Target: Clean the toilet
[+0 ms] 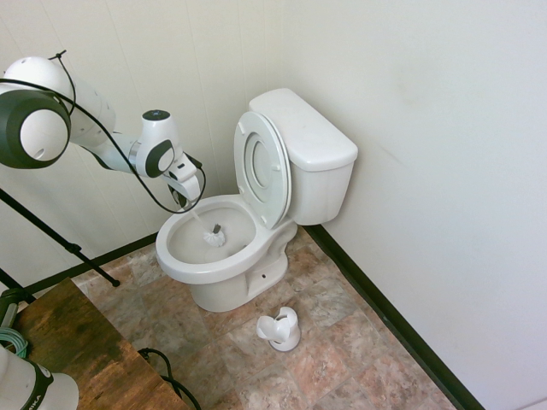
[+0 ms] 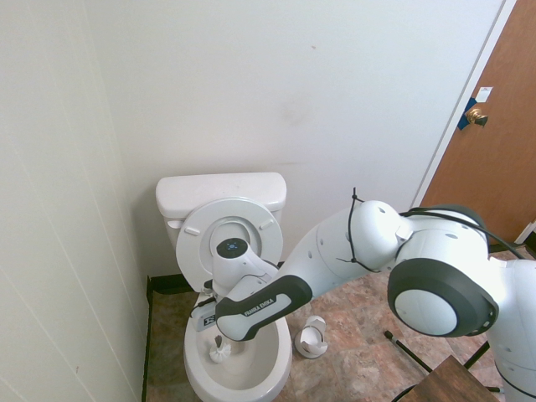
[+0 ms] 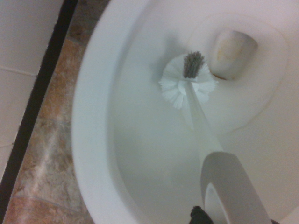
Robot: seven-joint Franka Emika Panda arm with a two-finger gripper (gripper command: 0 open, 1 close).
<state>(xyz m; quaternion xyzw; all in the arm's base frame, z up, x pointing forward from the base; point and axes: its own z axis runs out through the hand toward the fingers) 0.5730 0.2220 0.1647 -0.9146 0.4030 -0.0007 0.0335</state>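
Toilet [image 1: 224, 256] in the corner against the wall, seat and lid raised, bowl open. One brush [image 1: 214, 234] is held inside the bowl, its head near the drain, the gripper [image 1: 190, 195] clamped tight on the handle. Water could be flicked onto the floor [image 1: 342, 342] if the head is dragged over the rim; a tilted handle might slip. Counted: one toilet, one brush, one brush holder [image 1: 280, 330] on the floor beside the toilet.

toilet [image 1: 256, 213] lid up | fingers [image 1: 190, 202] clamp brush [image 1: 214, 235] in bowl | holder [image 1: 280, 329] on floor
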